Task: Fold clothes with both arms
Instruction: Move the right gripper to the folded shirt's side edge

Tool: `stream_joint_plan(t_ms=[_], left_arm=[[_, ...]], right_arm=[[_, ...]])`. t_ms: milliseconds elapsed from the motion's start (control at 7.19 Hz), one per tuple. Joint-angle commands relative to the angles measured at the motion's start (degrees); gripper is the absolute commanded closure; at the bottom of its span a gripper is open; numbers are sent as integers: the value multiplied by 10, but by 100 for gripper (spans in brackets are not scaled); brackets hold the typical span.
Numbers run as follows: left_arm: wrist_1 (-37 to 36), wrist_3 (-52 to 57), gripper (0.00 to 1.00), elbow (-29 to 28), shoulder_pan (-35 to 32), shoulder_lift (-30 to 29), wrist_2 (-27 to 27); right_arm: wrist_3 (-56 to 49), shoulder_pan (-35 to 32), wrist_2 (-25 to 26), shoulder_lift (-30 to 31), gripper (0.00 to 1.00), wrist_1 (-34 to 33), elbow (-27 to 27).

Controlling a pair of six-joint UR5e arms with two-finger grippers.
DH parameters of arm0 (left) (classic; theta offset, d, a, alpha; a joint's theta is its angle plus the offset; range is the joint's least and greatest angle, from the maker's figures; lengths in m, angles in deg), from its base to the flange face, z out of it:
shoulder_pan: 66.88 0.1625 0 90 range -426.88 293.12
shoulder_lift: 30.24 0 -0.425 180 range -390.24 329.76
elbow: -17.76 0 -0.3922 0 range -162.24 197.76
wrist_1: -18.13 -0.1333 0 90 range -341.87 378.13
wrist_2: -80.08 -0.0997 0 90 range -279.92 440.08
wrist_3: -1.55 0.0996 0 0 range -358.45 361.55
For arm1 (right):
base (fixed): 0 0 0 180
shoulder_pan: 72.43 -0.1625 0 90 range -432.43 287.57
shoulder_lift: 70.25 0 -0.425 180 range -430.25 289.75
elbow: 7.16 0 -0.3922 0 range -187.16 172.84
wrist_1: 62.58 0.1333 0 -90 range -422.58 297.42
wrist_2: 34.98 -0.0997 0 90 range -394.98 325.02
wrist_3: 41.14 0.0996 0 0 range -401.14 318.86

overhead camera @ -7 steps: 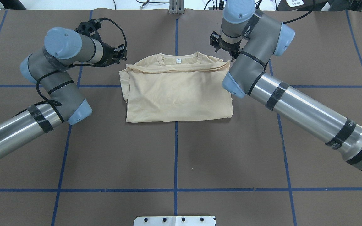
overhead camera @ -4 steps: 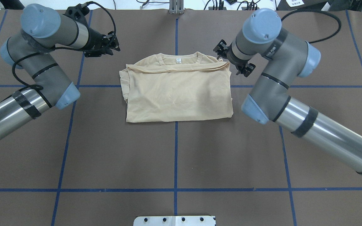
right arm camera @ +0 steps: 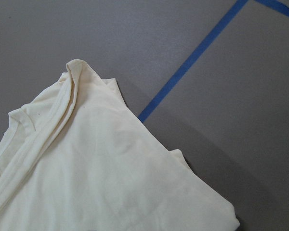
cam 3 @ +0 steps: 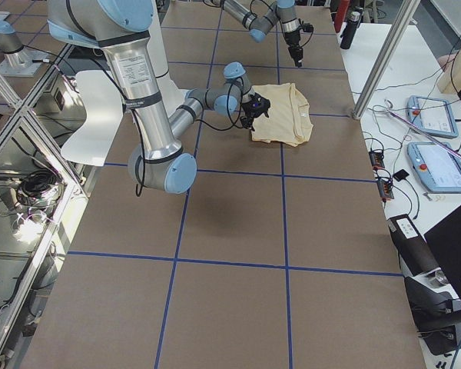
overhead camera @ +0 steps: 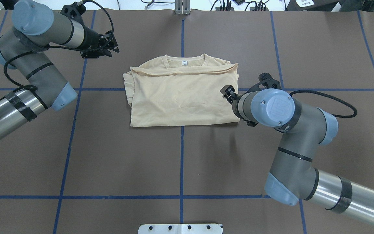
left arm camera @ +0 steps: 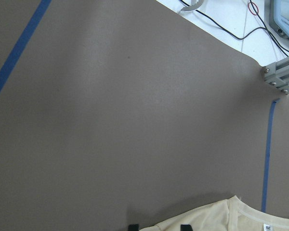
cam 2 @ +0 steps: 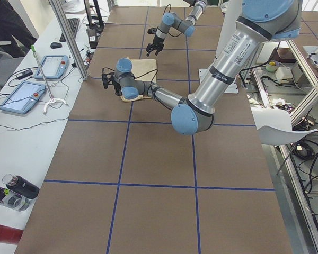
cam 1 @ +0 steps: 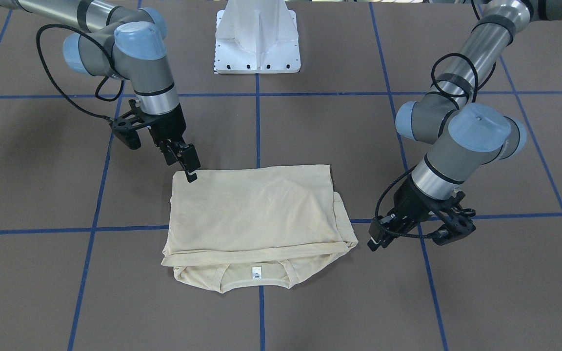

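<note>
Underneath, a brown table gridded with blue tape. Over it, the left arm reaching in along the far-left side, and the right arm bent in toward the middle. At the table's centre, the cream shirt, folded into a flat rectangle across the middle tape line, collar on the side away from the robot. Off the cloth, near its far-left shoulder, the left gripper, fingers spread apart, holding nothing. At the shirt's right edge by the near corner, the right gripper; wide open, not touching the cloth. Inside the collar, facing up, a small white neck label.
</note>
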Motion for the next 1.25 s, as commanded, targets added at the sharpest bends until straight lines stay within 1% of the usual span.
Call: stream_joint_plan(t_ms=[0,139,417,556,695,834,973,1112], left_arm=[[1,0,58,0,0,2,0],[2,0,58,0,1,2,0],[3,-1,58,0,1,2,0],[3,-1,58,0,1,3,0],[3,-1,57,0,1,2,0],[4,-1,58,0,1,3,0],[4,-1,57,0,1,2,-1],[4,-1,57,0,1,2,-1]], right_arm=[[31,23,35,5,4,0,-21],[40,36,55,-4,4,0,-47],[40,38,57,0,5,-1,-50],[40,38,57,1,8,-1,-50],[40,38,57,5,30,-1,-49],[40,39,57,4,82,-1,-48],[39,38,57,5,100,-1,-46],[39,38,57,4,100,-1,-42]])
